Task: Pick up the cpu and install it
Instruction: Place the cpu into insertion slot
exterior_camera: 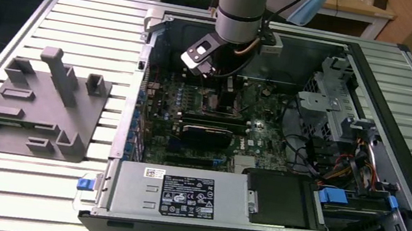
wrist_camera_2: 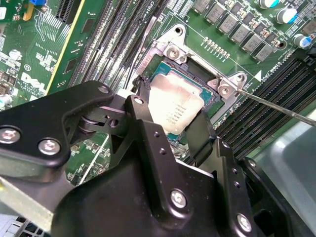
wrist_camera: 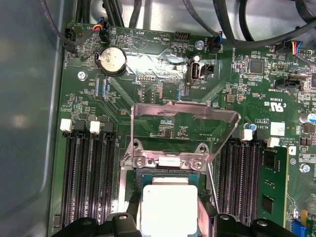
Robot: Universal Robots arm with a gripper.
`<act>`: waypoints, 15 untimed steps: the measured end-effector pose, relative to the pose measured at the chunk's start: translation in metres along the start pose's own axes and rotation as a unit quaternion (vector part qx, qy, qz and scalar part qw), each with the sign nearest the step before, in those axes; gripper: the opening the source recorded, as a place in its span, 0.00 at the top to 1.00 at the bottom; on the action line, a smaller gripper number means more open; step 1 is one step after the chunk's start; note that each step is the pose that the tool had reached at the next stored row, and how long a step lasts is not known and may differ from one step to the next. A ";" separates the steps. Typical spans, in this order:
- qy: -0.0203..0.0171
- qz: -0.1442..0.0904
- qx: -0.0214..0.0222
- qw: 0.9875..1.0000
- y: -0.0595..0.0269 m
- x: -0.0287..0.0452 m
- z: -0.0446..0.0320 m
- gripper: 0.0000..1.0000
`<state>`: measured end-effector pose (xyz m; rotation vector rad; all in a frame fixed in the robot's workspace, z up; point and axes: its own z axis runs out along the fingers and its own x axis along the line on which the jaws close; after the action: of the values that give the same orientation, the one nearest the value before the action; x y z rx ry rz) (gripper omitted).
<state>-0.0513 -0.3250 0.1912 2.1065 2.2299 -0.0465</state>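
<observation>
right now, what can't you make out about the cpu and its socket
- Second wrist view: the gripper covers part of the cpu, so whether the cpu sits flat in the socket or is held cannot be told.
- First wrist view: the cpu is cut off by the picture's edge.
- Exterior view: the arm stands in front of the socket area.
</observation>
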 end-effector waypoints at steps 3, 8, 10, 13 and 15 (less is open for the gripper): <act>0.000 0.000 0.000 1.000 0.0002 0.0002 -0.0005 0.46; 0.000 0.000 0.000 1.000 0.0001 0.0000 -0.0012 0.46; 0.000 0.004 0.000 1.000 0.0000 0.0000 -0.0012 0.46; 0.001 0.009 0.001 1.000 0.0001 0.0000 -0.0013 0.46; 0.001 0.011 0.001 1.000 0.0000 -0.0001 -0.0012 0.46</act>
<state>-0.0514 -0.3250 0.1925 2.1320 2.2088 -0.0445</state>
